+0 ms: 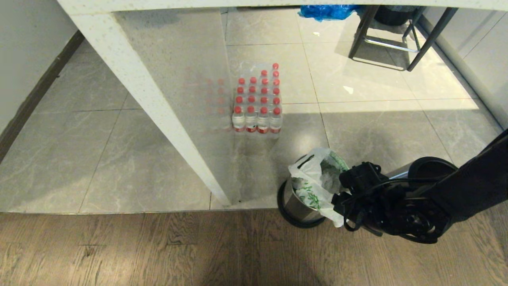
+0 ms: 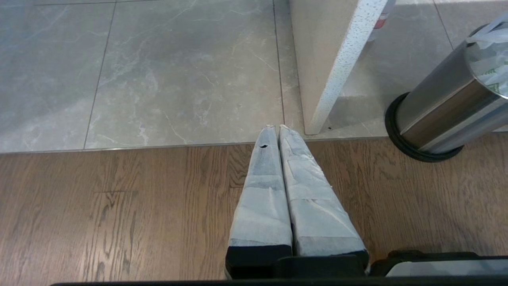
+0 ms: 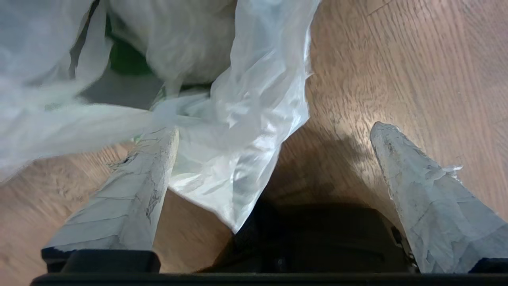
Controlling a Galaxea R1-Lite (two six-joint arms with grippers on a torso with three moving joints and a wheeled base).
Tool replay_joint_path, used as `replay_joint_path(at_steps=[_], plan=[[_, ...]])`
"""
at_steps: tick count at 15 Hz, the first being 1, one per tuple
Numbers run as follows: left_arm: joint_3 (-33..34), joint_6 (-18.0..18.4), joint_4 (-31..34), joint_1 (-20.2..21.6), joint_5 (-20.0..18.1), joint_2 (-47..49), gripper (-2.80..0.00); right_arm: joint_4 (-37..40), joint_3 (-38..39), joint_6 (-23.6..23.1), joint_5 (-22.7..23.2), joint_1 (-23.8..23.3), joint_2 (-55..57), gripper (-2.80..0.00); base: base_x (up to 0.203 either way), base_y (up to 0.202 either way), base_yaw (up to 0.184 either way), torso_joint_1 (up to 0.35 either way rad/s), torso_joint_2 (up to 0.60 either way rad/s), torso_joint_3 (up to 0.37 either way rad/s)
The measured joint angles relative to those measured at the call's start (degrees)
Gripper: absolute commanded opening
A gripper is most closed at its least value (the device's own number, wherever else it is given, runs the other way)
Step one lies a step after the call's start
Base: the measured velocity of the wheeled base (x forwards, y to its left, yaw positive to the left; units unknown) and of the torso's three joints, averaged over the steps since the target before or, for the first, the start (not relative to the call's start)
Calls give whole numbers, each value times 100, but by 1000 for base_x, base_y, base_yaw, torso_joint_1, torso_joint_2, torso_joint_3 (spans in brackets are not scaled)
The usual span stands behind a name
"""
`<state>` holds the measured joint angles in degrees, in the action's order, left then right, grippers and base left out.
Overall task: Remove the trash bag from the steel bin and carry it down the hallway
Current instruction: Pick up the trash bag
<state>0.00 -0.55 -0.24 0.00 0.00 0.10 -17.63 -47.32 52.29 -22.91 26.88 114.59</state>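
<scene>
Fingers (image 3: 428,190) of the right gripper (image 3: 274,131) stand spread wide, a flap of the trash bag (image 1: 317,178) hanging between them — nothing pinched. The bag sits in the steel bin (image 1: 295,206), its edge draped over the rim. It looks thin, light and slippery; bunching a handle loop seems safest. The left gripper (image 2: 278,129) hangs idle, fingers pressed together.

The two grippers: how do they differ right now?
The left gripper has its fingers pressed shut; the right gripper has them spread wide. The left hangs over bare wood floor, away from the steel bin; the right has a flap of the trash bag between its fingers. Both have pale wrapped fingers.
</scene>
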Motion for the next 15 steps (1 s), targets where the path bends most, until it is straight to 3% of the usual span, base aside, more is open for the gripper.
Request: replay_joint_path(at_steps=[6, 15], plan=[[0, 0, 2, 0, 0, 0, -280, -1187, 28, 46, 684, -169, 220, 0, 0, 0, 0, 0, 0, 0], [0, -1, 2, 0, 0, 0, -280, -1237, 191, -296, 899, -447, 344, 0, 0, 0, 0, 0, 0, 0]])
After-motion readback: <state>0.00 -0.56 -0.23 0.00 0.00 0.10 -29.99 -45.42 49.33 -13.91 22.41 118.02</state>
